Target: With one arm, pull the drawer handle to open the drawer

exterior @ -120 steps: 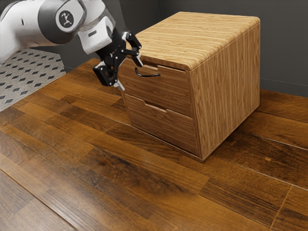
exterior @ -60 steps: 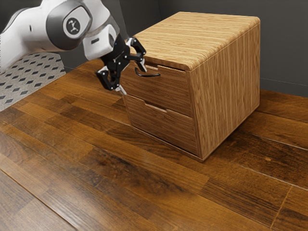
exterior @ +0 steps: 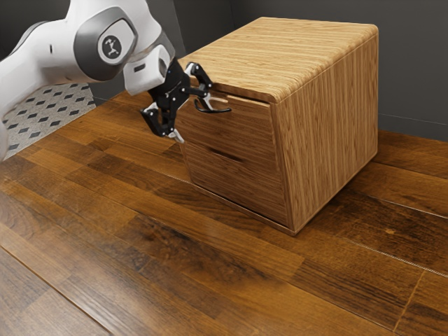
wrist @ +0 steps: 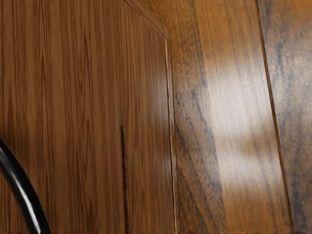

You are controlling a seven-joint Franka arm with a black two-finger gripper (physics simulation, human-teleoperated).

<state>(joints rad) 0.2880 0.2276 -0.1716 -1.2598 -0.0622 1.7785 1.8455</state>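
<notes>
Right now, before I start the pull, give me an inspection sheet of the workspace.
Surface: dark wood planks.
Job's things: two-drawer wooden cabinet; upper drawer shut or barely out, cannot tell which; black handle near its top edge.
Clutter: nothing seen.
Grippers: hand open, one finger at the handle's near end, the other lower, in front of the drawer face.
Cables: nothing seen.
Surroundings: dark wall; grey patterned mat behind the arm.
</notes>
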